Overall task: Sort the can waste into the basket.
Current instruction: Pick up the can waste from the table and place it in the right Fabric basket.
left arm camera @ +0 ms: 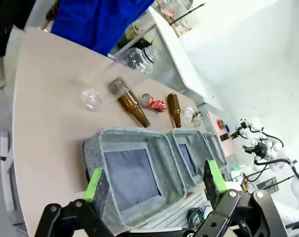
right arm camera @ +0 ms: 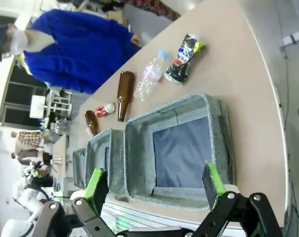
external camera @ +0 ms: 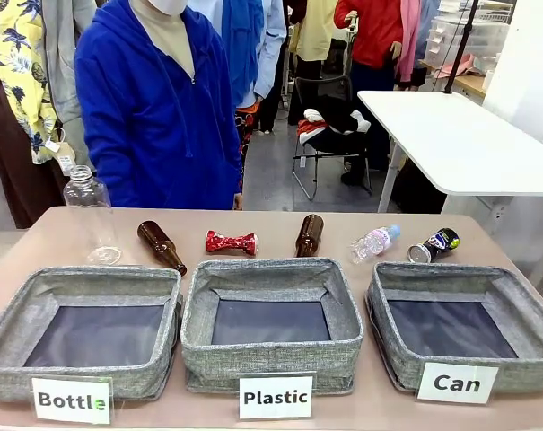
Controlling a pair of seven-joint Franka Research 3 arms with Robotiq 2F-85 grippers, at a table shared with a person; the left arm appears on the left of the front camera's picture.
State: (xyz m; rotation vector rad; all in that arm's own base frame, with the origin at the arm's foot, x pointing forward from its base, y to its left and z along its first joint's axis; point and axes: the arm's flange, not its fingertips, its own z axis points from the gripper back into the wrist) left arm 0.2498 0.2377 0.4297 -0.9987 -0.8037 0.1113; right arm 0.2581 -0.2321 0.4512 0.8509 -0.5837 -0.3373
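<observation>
1. Bins of grey woven fabric sit in a row along the near edge of the tabletop (external camera: pixel 271 223). The Bottle bin (external camera: pixel 100 283) is toward the left corner, the Plastic bin (external camera: pixel 271 274) in the middle, and the Can basket (external camera: pixel 437 280) toward the right corner. All three show bare dark bottoms.
2. The silver can (external camera: pixel 433 245), with dark print, lies on its side just beyond the Can basket's far rim, apart from it and near the right edge.
3. The crushed red can (external camera: pixel 232 241) lies beyond the Plastic bin's far rim. It sits between the left brown bottle (external camera: pixel 161 246) and the right brown bottle (external camera: pixel 309 234), touching neither.
4. A small clear plastic bottle (external camera: pixel 374 242) lies between the right brown bottle and the silver can. A large clear plastic bottle (external camera: pixel 90 215) is near the far left corner.
5. The left tool (left arm camera: pixel 153 175) hangs above the near edge over the Bottle bin, its green-padded fingers spread wide with nothing between them.
6. The right tool (right arm camera: pixel 154 177) hangs above the Can basket, also spread wide and holding nothing.
7. A person in a blue hooded jacket (external camera: pixel 154 108) stands at the far edge, toward the left.
</observation>
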